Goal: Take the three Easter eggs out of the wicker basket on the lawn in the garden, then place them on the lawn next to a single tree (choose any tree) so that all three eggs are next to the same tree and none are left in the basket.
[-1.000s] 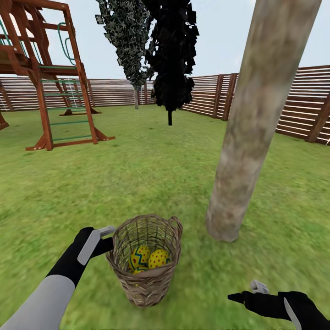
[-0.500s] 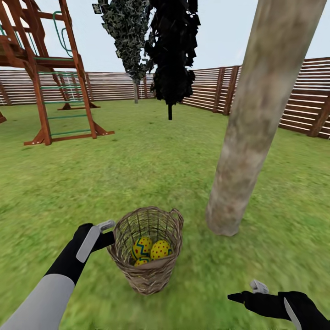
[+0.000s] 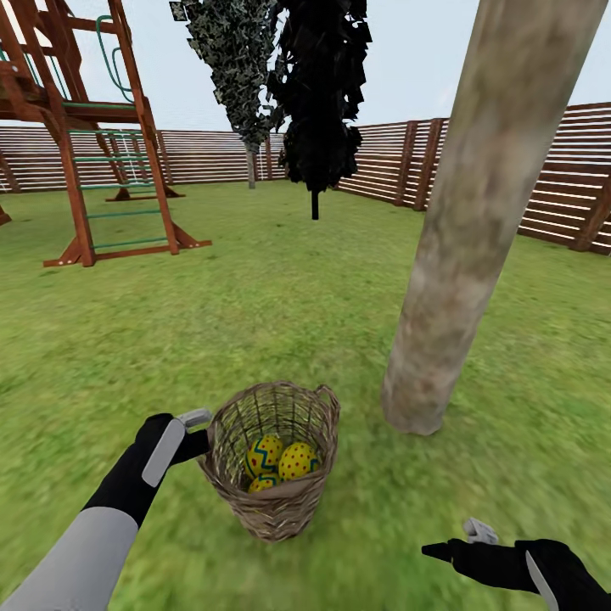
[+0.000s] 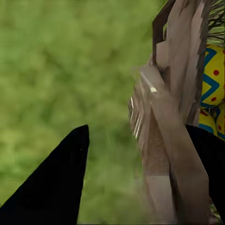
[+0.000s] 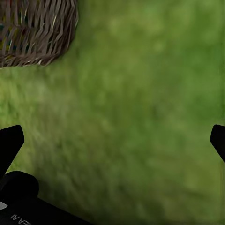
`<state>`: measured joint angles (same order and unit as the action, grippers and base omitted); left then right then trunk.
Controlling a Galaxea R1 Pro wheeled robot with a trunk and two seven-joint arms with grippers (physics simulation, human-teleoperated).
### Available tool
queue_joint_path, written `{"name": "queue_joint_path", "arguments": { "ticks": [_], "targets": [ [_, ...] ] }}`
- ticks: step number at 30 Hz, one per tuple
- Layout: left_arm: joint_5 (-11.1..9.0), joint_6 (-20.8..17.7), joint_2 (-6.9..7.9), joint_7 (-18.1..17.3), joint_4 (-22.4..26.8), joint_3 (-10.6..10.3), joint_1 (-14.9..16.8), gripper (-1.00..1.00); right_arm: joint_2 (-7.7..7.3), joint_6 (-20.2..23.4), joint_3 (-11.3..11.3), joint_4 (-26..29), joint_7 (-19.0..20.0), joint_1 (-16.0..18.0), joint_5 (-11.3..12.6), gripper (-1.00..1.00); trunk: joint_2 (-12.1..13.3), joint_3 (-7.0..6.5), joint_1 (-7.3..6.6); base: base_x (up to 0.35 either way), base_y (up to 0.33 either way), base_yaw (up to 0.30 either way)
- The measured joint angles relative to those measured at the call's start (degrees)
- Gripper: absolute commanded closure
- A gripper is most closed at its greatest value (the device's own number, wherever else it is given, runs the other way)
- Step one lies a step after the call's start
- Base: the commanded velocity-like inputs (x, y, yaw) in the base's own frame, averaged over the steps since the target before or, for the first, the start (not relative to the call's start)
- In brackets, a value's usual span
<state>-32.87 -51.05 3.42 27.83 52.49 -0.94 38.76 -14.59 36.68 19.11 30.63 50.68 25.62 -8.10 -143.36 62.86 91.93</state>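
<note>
My left fingers (image 3: 197,431) are open around the rim of the basket (image 3: 273,501), one inside and one outside, with the eggs (image 3: 282,462) just past them, while my right fingers (image 3: 465,543) are wide apart over the lawn (image 3: 255,322), farther off.

The eggs (image 3: 284,462) are yellow with red dots and a blue zigzag band. The basket (image 3: 273,509) is brown woven wicker, with paler tan strands. The lawn (image 3: 255,322) is green with a slightly patchy texture. The tree (image 3: 475,212) trunk is pale grey-brown and mottled. The thin tree (image 3: 321,93) carries black foliage; the one behind it (image 3: 233,59) is dark grey-green and speckled. The fence (image 3: 509,187) is reddish-brown with pale horizontal slats. The climbing frame (image 3: 85,144) is red-brown with green rungs. The left claw (image 3: 197,433) is black with grey plates; the right claw (image 3: 458,543) is black with grey tips. The sky is pale grey-blue.
</note>
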Motion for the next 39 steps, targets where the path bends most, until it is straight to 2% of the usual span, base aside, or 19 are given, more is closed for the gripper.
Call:
{"name": "queue_joint_path", "arguments": {
  "ticks": [1, 2, 3, 29, 39],
  "targets": [
    [-2.04, 0.57, -0.04, -0.05, -2.37, -0.02, -0.02, -1.0, -0.02, 0.0, 0.0, 0.0, 0.0, 0.0, 0.0, -1.0, 0.0, 0.0, 0.0, 0.0, 0.0, 0.0],
    [-1.11, 0.25, -0.02, -0.07, -2.87, -0.02, -0.01, -1.0, -0.01, 0.0, 0.0, 0.0, 0.0, 0.0, 0.01, -1.0, 0.0, 0.0, 0.0, 0.0, 0.0, 0.0],
    [-1.6, 0.38, -0.03, -0.05, -2.82, -0.03, -0.05, -1.0, 0.0, 0.01, 0.0, 0.0, 0.0, 0.0, 0.0, -1.0, 0.0, 0.0, 0.0, 0.0, 0.0, 0.0],
    [-1.86, 0.16, 0.67, 0.02, -2.97, 0.06, -0.03, -1.0, -0.05, -0.09, 0.0, -0.02, -0.08, 0.0, 0.2, -1.0, 0.0, 0.0, 0.0, 0.0, 0.0, 0.0],
    [-1.54, 0.01, 0.59, 0.04, -3.01, 0.06, -0.05, -1.0, -0.05, -0.08, 0.0, -0.02, -0.08, 0.0, 0.18, -1.0, 0.14, -2.2, -0.25, 0.0, 0.0, 0.0]
  ]
}}
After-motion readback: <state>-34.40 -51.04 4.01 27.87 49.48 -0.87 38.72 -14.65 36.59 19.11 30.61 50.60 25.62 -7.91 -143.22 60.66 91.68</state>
